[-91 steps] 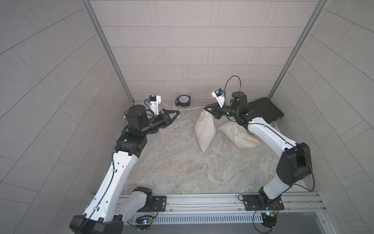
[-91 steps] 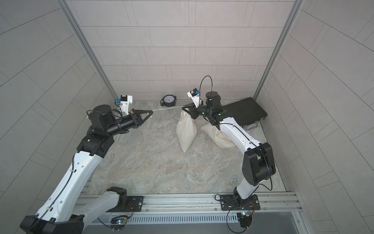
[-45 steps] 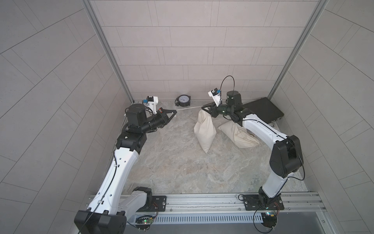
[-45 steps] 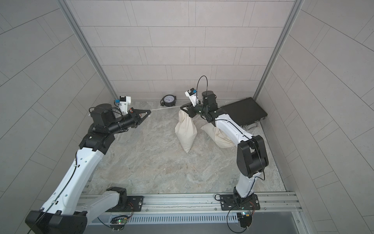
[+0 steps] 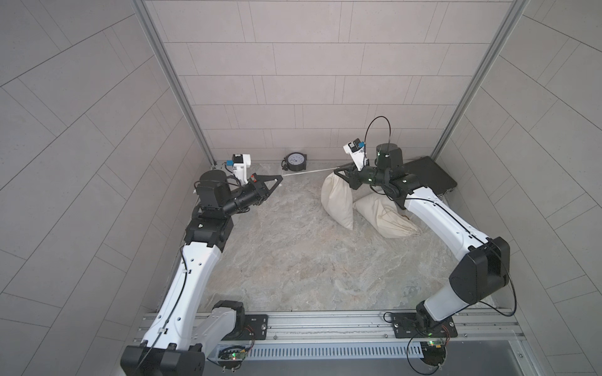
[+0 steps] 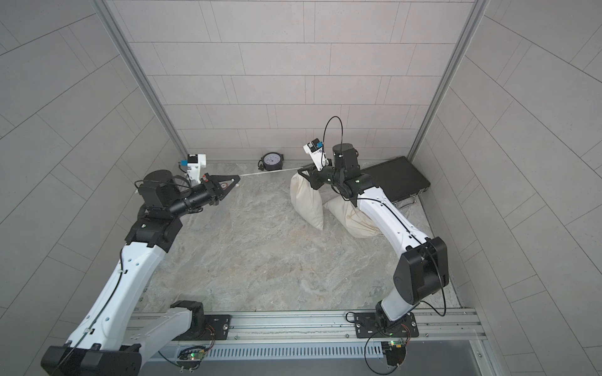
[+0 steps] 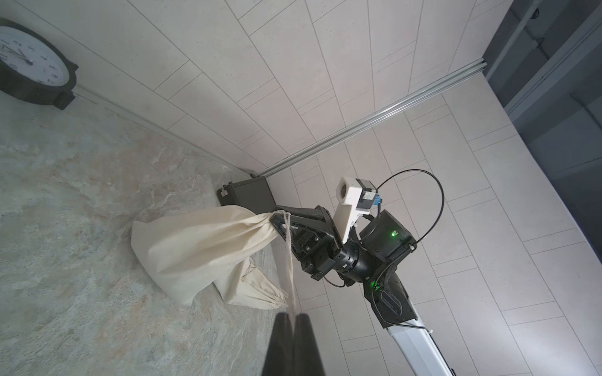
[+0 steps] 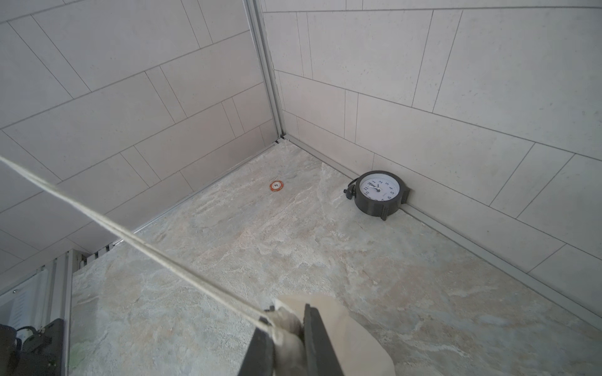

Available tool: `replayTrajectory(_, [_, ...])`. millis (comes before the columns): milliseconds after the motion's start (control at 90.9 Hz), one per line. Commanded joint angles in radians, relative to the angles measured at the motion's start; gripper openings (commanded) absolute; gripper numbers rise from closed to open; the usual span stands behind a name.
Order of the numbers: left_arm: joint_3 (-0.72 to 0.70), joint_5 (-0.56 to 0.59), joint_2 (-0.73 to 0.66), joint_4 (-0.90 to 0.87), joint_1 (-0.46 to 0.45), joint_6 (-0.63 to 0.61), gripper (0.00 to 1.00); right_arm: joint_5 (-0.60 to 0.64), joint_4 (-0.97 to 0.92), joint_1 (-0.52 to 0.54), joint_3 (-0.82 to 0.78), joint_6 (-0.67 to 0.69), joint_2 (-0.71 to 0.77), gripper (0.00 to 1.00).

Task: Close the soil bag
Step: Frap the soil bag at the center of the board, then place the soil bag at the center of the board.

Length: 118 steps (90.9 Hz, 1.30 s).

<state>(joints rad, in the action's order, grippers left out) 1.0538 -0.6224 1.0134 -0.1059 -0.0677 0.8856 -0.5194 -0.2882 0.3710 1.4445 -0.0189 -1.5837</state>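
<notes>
Little changed: left claw grips drawstring, right claw grips bag

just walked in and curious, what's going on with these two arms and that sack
The right hand is shut on the gathered neck of the cream soil bag, which hangs above the table. The left hand is shut on the bag's drawstring, stretched taut between the two. The mouth looks cinched nearly closed. A second bag lies beside it.
</notes>
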Motion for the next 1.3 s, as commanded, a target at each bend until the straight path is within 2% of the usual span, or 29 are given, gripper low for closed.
replayTrajectory(0, [-0.019,0.126,-0.096,0.143,0.106,-0.025,0.00,0.505,-0.156,-0.110,-0.107,-0.017,-0.037,0.11])
replayTrajectory(110, [-0.119,0.157,-0.054,0.069,0.089,-0.100,0.00,0.468,-0.103,0.009,-0.161,-0.025,-0.059,0.12])
replayTrajectory(264, [-0.324,0.274,0.014,0.118,0.083,-0.132,0.00,0.392,-0.082,0.151,-0.152,-0.045,-0.128,0.22])
replayTrajectory(363, [-0.410,0.418,0.041,0.131,0.082,-0.151,0.00,0.324,-0.091,0.170,-0.129,-0.063,-0.124,0.37])
replayTrajectory(440, [-0.457,0.481,0.049,0.144,0.081,-0.155,0.02,0.314,-0.090,0.162,-0.142,-0.080,-0.067,0.50])
replayTrajectory(506, [-0.470,0.515,0.044,0.140,0.081,-0.197,0.14,0.308,-0.086,0.137,-0.173,-0.092,-0.001,0.62])
replayTrajectory(627, [-0.484,0.604,0.010,0.126,0.082,-0.252,0.44,0.333,-0.035,0.039,-0.269,-0.101,0.116,0.72])
replayTrajectory(726, [-0.497,0.707,-0.028,0.106,0.081,-0.298,0.65,0.366,0.013,-0.099,-0.384,-0.149,0.207,0.81])
replayTrajectory(814, [-0.518,0.812,-0.051,0.114,0.082,-0.351,0.78,0.440,0.097,-0.224,-0.513,-0.202,0.291,0.90])
replayTrajectory(869, [-0.535,0.846,-0.051,0.136,0.084,-0.393,0.82,0.465,0.149,-0.298,-0.582,-0.242,0.337,0.95])
replayTrajectory(924, [-0.545,0.855,-0.039,0.167,0.084,-0.445,0.85,0.544,0.193,-0.354,-0.641,-0.291,0.377,0.99])
replayTrajectory(1045, [-0.554,0.878,0.031,0.232,0.082,-0.555,0.91,0.648,0.330,-0.445,-0.784,-0.360,0.446,1.00])
replayTrajectory(1111, [-0.562,0.888,0.081,0.285,0.080,-0.587,1.00,0.704,0.393,-0.461,-0.858,-0.360,0.458,1.00])
replayTrajectory(1199, [-0.584,0.892,0.144,0.384,0.074,-0.641,1.00,0.761,0.498,-0.463,-0.936,-0.324,0.453,1.00])
replayTrajectory(1288, [-0.617,0.921,0.210,0.487,0.049,-0.716,1.00,0.759,0.649,-0.463,-1.026,-0.290,0.429,1.00])
